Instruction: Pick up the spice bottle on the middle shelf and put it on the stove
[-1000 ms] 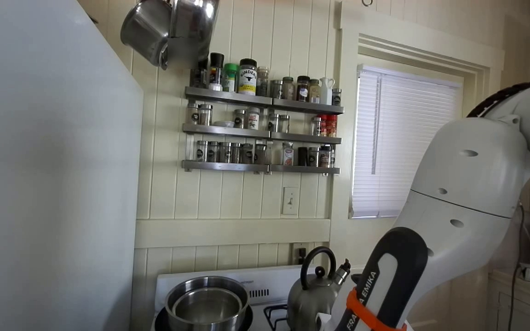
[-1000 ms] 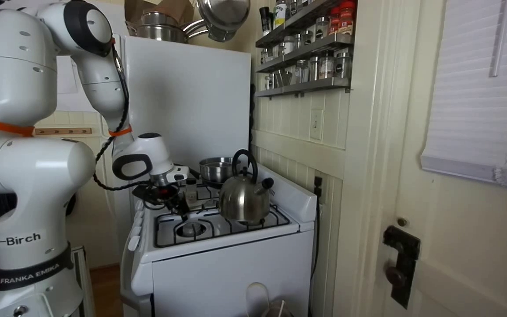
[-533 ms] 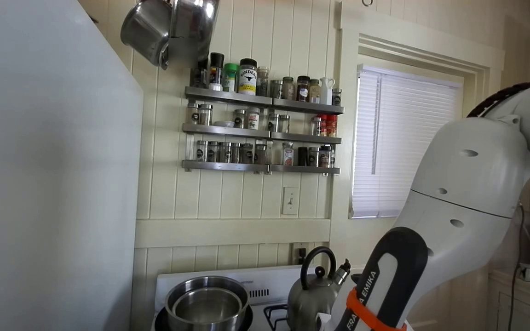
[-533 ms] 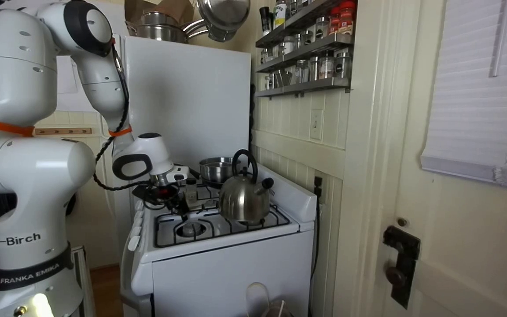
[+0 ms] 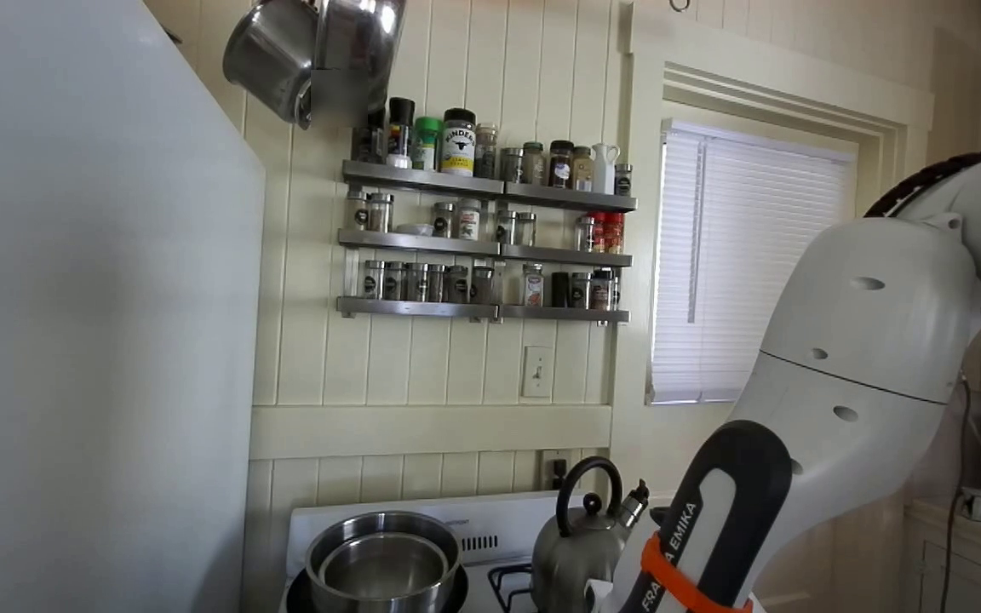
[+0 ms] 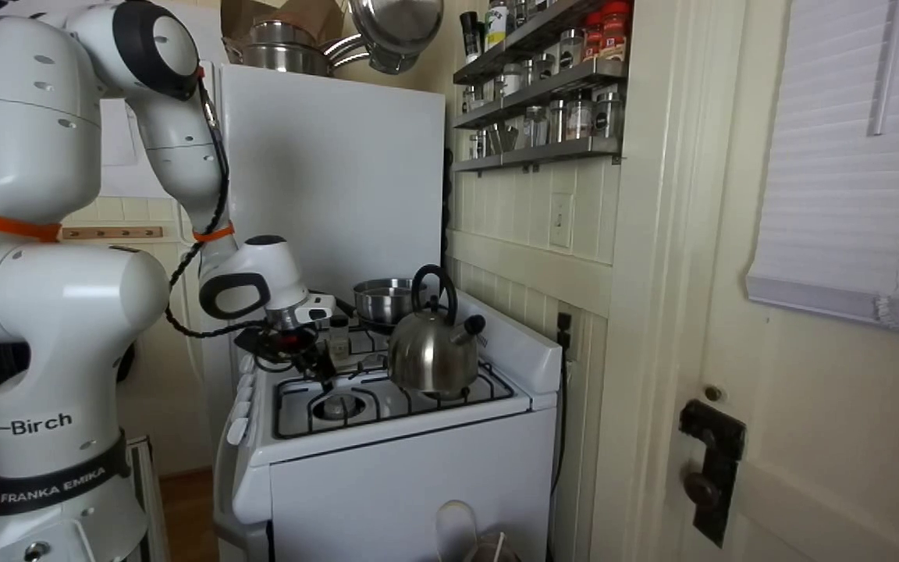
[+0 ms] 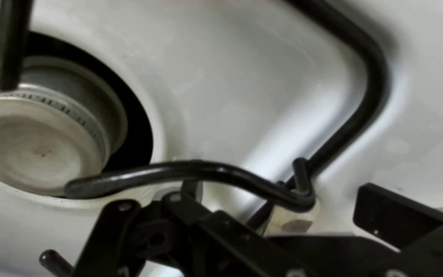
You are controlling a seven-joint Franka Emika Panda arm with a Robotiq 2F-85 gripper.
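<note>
A small pale jar with a darker lid [image 6: 339, 341], which looks like the spice bottle, stands upright on the white stove [image 6: 403, 445]. My gripper [image 6: 317, 363] is low over the stove, just in front of the jar in that exterior view. In the wrist view the gripper [image 7: 277, 198] is open, with a wide gap between its dark fingers. A pale surface with a brown patch [image 7: 288, 221], likely the jar, shows in that gap, partly hidden by a burner grate bar and the gripper. The middle shelf [image 5: 567, 254] holds several jars, with a gap in its right half.
A steel kettle [image 6: 434, 355] with a black handle stands on the stove right of the gripper. Steel bowls [image 6: 384, 300] sit in a pan behind. A black grate [image 7: 206, 171] and burner [image 7: 33, 150] are close to the gripper. The fridge [image 6: 332, 179] stands beyond.
</note>
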